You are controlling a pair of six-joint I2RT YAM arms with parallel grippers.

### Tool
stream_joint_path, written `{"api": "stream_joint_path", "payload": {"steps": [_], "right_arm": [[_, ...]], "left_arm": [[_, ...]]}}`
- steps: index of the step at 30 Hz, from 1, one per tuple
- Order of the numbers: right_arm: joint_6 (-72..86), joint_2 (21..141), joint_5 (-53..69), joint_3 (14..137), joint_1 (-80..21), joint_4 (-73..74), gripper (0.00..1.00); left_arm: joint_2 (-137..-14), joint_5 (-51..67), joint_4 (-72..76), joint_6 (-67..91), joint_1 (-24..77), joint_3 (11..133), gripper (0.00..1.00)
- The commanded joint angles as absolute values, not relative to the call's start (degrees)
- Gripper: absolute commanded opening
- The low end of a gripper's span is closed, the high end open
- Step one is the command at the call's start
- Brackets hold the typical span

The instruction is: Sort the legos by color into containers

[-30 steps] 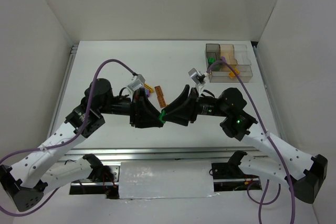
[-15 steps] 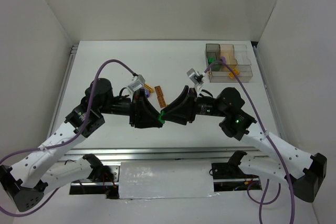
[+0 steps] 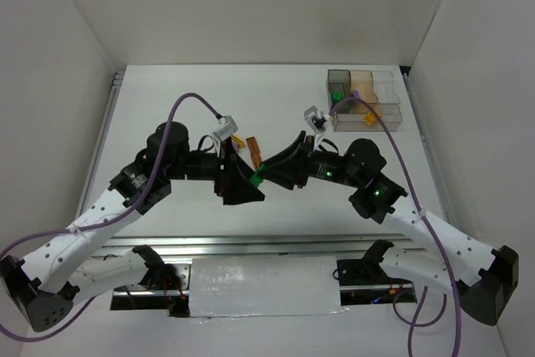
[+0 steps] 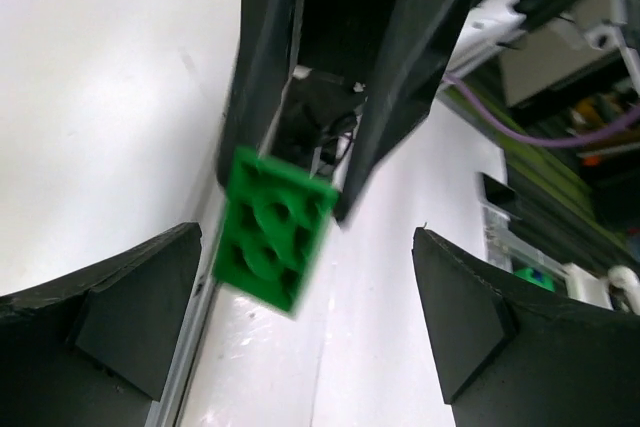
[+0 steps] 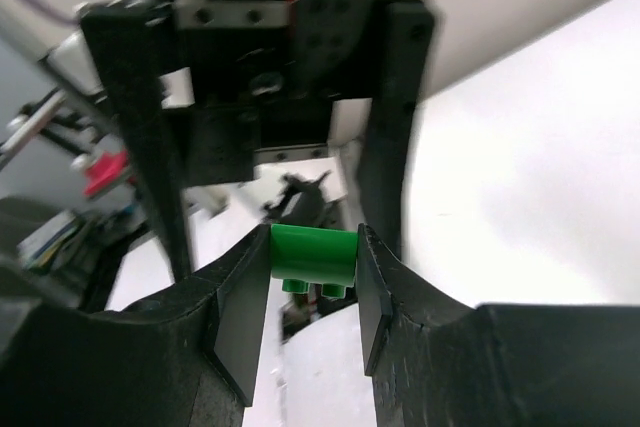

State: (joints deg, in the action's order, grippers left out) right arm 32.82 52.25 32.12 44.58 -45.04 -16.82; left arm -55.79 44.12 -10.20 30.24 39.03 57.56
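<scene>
Centre of the overhead frame: a green lego (image 3: 260, 179) sits pinched between the right gripper's (image 3: 270, 175) fingers (image 5: 240, 317). The left gripper (image 3: 244, 188) faces it, fingers spread wide, not touching the lego.

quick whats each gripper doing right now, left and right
Left gripper: open, holding nothing.
Right gripper: closed on a green lego.

A lego (image 5: 314, 252) sits between the right gripper's (image 5: 313, 277) fingers, directly before the left gripper (image 3: 241, 183). Loose legos (image 3: 253, 153) lie on the desk (image 3: 167, 89) just behind both. The containers (image 3: 365, 99) stand behind and right of them.
</scene>
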Motion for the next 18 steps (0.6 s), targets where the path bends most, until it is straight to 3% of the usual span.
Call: {"api": "stream_joint_path", "payload": {"steps": [1, 4, 9, 15, 18], "right_arm": [[29.9, 51.9, 27.5, 45.7, -40.5, -14.8, 0.0], [28.7, 52.6, 23.2, 45.2, -33.2, -11.3, 0.0], [25.3, 58.2, 5.9, 46.7, -20.6, -6.6, 0.0], [20.5, 87.8, -17.5, 69.0, -13.3, -1.4, 0.0], [19.1, 100.9, -19.0, 82.4, -10.6, 0.8, 0.0]], "left_arm": [[-56.2, 35.8, -16.5, 27.3, 38.9, 61.3, 1.0], [-56.3, 21.1, -23.2, 27.7, 38.3, 62.6, 1.0], [-57.1, 0.7, -31.1, 28.7, 37.5, 63.5, 1.0], [-54.7, -2.3, -35.3, 25.1, 37.5, 61.5, 1.0], [-52.5, -7.5, -36.3, 24.8, 37.5, 58.7, 1.0]]}}
